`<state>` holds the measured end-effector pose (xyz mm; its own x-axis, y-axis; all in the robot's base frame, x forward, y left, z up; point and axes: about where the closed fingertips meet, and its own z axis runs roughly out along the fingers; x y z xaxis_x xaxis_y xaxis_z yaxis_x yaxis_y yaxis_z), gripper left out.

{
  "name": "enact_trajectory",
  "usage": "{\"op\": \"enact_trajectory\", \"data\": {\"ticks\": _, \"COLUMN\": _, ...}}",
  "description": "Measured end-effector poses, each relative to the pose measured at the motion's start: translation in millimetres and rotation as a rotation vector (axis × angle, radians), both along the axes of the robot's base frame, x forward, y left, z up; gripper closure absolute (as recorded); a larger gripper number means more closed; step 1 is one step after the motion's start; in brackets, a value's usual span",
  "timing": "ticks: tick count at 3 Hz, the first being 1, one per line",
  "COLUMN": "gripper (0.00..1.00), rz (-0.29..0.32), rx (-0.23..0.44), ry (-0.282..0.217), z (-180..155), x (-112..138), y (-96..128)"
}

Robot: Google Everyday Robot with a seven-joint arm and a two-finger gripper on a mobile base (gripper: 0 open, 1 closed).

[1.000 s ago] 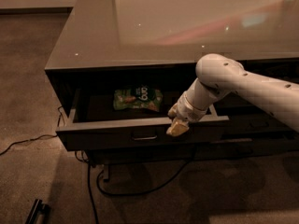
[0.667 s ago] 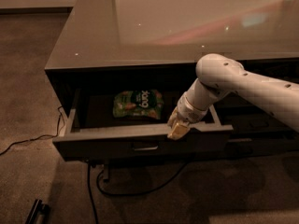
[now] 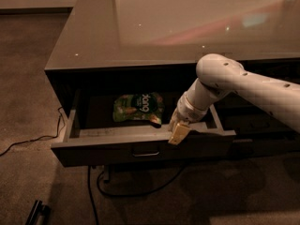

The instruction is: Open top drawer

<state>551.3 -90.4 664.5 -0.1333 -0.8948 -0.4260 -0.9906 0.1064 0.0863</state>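
Top drawer [image 3: 103, 151] stands pulled out; claw [image 3: 178, 135] at its front edge, grip unclear.

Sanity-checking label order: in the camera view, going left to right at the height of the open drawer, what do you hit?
Floor cable → top drawer, left wall → green snack bag inside it → gripper at the drawer's front edge → arm.

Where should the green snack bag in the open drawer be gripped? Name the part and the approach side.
Pinch the green snack bag at its near edge, coming from above and slightly from the front. It lies flat on the top drawer's floor, towards the front, though the countertop edge probably crowds a straight drop. The gripper sits at the drawer's front rim, right of the bag.
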Motion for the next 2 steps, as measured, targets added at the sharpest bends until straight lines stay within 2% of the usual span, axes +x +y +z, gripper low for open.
{"op": "enact_trajectory", "data": {"ticks": 2, "gripper": 0.16, "rz": -0.014, "rx": 0.032, "ry": 0.021, "z": -8.6, "x": -8.2, "y": 2.0}}
